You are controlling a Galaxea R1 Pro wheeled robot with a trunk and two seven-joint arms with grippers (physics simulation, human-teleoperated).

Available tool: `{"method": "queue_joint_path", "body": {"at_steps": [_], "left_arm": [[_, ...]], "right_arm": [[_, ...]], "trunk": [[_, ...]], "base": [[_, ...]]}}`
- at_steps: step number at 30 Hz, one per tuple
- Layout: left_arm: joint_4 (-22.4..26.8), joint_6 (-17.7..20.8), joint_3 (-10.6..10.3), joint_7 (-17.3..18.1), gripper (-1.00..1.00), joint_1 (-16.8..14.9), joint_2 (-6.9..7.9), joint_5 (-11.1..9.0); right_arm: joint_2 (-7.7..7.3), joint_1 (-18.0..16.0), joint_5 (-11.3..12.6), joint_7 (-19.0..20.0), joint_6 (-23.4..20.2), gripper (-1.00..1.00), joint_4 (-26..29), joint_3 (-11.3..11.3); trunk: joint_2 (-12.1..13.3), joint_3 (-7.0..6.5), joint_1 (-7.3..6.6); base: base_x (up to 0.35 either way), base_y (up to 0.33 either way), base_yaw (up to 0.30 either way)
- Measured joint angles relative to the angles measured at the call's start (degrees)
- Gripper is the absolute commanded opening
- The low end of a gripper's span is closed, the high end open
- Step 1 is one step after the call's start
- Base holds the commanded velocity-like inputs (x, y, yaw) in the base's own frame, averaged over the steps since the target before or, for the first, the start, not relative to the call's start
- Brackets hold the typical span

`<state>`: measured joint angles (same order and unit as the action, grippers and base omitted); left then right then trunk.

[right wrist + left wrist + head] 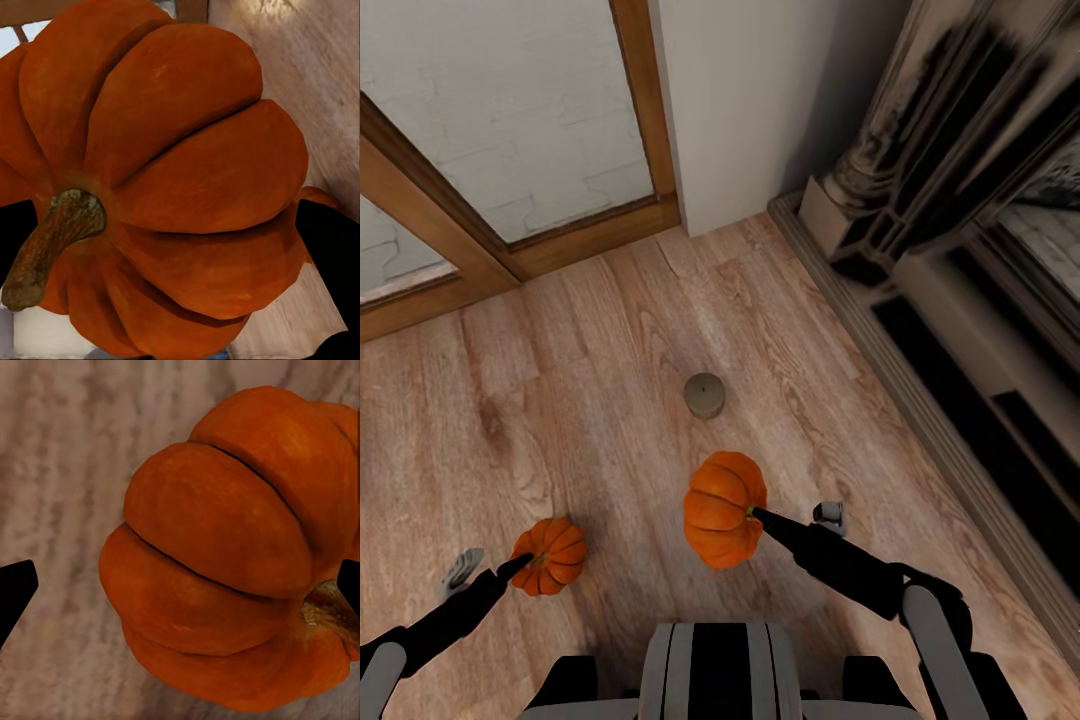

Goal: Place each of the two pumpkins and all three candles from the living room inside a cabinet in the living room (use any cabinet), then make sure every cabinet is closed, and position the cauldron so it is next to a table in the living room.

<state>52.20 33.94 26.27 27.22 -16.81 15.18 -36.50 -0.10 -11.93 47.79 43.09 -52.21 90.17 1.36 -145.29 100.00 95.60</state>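
Our left gripper is open at the smaller pumpkin; our right gripper clasps the larger pumpkin. A candle stands on the floor ahead

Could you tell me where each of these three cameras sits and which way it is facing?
Head view: on the head, looking steeply down at the wood floor, a candle and both arms, each gripper at a pumpkin.
Left wrist view: near the left gripper, facing the smaller pumpkin; dark fingertips show.
Right wrist view: near the right gripper, facing the larger pumpkin.
Shared: each pumpkin shows in the head view too.
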Motion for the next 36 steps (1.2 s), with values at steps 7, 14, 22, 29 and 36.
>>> {"method": "queue_joint_path", "body": {"at_steps": [7,14,22,29,36], "left_arm": [[0.0,0.0,0.0,0.0,1.0,0.0,0.0,0.0],[0.1,0.0,0.0,-0.1,1.0,0.0,-0.02,0.0],[0.3,-0.3,0.2,-0.1,1.0,0.0,-0.03,0.4],[0.3,-0.2,0.2,-0.1,1.0,0.0,-0.02,0.3],[0.4,-0.2,0.3,-0.1,1.0,0.0,-0.11,0.4]], "right_arm": [[0.06,-0.4,0.3,0.2,-4.7,-1.0,0.0,-1.8],[0.11,-0.5,0.3,0.1,-5.3,-1.0,0.0,-2.0],[0.12,-0.5,0.3,0.1,-5.2,-1.0,0.0,-2.0],[0.1,-0.5,0.2,0.1,-5.1,-1.0,0.0,-2.0],[0.1,-0.5,0.3,0.0,-4.9,-1.0,0.0,-2.0]], "trunk": [[0.0,0.0,0.0],[0.0,0.0,0.0],[0.0,0.0,0.0],[0.0,0.0,0.0],[0.0,0.0,0.0]], "base": [[0.0,-0.002,0.0],[-0.003,-0.003,0.0],[-0.031,-0.031,0.0],[-0.029,-0.018,0.0],[-0.004,-0.002,0.0]]}}
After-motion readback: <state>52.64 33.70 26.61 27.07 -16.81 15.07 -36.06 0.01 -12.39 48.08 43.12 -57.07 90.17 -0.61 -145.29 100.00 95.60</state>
